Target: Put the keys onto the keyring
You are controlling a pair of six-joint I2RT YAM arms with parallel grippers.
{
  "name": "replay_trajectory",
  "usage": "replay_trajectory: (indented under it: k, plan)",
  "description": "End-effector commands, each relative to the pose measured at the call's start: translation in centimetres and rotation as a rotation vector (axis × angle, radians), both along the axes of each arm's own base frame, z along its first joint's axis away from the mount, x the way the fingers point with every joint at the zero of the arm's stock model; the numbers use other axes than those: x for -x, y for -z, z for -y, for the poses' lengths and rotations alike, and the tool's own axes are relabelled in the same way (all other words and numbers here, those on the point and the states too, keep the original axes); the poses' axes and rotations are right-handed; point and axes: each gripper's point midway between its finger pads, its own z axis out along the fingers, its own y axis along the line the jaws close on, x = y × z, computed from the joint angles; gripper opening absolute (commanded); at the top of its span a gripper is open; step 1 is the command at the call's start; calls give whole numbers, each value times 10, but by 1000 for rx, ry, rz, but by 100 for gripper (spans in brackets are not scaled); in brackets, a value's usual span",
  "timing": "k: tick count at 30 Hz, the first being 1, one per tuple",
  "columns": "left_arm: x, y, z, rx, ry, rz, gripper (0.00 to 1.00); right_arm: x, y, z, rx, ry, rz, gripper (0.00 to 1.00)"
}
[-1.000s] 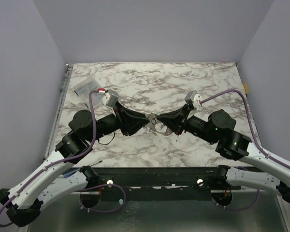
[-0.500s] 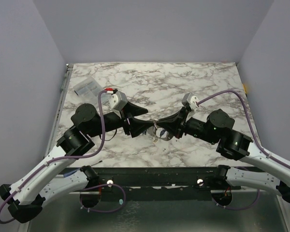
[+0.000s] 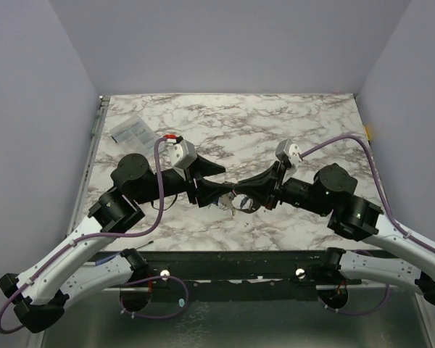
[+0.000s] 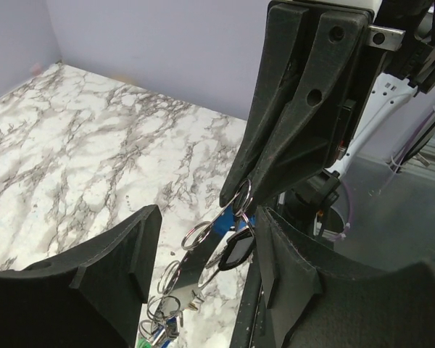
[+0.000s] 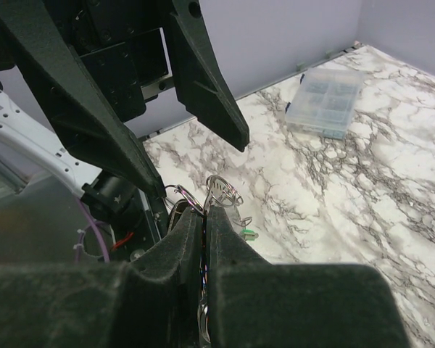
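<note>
A bunch of linked silver rings, the keyring (image 4: 199, 233), hangs in the air with a black fob (image 4: 237, 248) and small keys with green and blue heads (image 4: 154, 332) at its lower end. My right gripper (image 5: 206, 212) is shut on the top ring (image 5: 223, 192), and a green key head (image 5: 248, 234) hangs below it. My left gripper (image 4: 206, 225) is open, with its fingers (image 4: 94, 275) on either side of the hanging bunch, one of them touching a ring. In the top view the two grippers meet at the table's middle: left (image 3: 216, 190), right (image 3: 255, 190), bunch (image 3: 239, 203).
A clear plastic compartment box (image 3: 129, 130) lies at the far left of the marble table (image 3: 275, 123); it also shows in the right wrist view (image 5: 326, 101). Purple walls stand on three sides. The metal frame edge (image 3: 232, 257) runs along the near side.
My left gripper has let go of the bunch and opened, its wrist has shifted slightly right. My right gripper keeps its hold and has barely moved.
</note>
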Motion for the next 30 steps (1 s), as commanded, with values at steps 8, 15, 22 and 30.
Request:
replay_trajectory:
  k: [8, 15, 22, 30]
  plan:
    - [2, 7, 2, -6, 20, -11, 54, 20, -37, 1, -89, -93, 56, 1]
    - [5, 9, 2, -8, 37, -17, 32, 24, -46, 6, -121, -93, 71, 1]
    - [6, 17, 6, -10, 56, -46, 21, 31, -46, 4, -136, -141, 91, 1]
    - [4, 12, 1, 11, 22, -29, 25, 30, -47, 5, -139, -132, 92, 1]
